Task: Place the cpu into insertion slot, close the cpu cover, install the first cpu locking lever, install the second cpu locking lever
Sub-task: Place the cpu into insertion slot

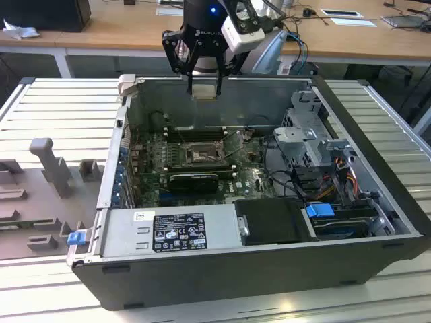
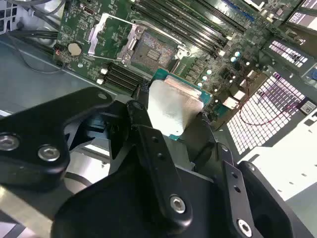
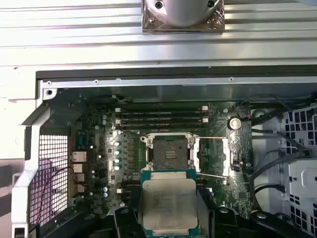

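Observation:
My gripper (image 1: 204, 86) hangs above the open computer case, near its back wall, shut on the cpu (image 1: 204, 95). In both wrist views the cpu (image 3: 168, 201) (image 2: 171, 106) is a flat silver-topped chip with a green edge, pinched between the black fingers (image 2: 143, 111). The insertion slot (image 3: 168, 151) (image 2: 153, 52) (image 1: 201, 155) lies bare on the green motherboard (image 1: 151, 165), below the chip and some way off. The cpu cover (image 3: 212, 156) (image 2: 106, 34) is swung open beside the slot. Thin locking levers (image 3: 214, 174) stand released next to it.
Long black memory slots (image 3: 161, 115) run beside the socket. A silver-grey power supply (image 1: 178, 232) and a drive cage (image 1: 306, 141) with cables (image 1: 340, 171) fill the case's near and right sides in the exterior view. Grey fixtures (image 1: 50, 165) sit on the ribbed table at its left.

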`<act>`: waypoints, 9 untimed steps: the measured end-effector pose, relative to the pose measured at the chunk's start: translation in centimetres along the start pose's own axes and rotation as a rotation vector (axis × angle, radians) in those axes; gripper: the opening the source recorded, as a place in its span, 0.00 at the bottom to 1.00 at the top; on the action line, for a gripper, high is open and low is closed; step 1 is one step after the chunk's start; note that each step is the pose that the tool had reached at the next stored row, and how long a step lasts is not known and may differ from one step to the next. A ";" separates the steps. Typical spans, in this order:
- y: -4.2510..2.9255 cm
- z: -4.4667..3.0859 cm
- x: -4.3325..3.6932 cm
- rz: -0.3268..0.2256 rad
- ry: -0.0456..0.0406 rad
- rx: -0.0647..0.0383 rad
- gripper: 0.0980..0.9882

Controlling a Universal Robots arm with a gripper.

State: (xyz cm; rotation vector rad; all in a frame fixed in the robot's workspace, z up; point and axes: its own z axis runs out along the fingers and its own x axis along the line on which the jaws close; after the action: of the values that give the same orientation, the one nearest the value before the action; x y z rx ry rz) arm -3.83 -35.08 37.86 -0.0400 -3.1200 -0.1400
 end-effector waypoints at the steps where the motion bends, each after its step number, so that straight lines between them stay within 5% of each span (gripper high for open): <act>1: 0.00 0.00 0.00 0.001 -0.0001 0.000 0.48; 9: -0.04 0.29 0.00 0.040 -0.0036 -0.001 0.48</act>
State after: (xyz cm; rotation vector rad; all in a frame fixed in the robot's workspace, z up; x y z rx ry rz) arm -3.83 -35.09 37.57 -0.1025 -3.1203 -0.1406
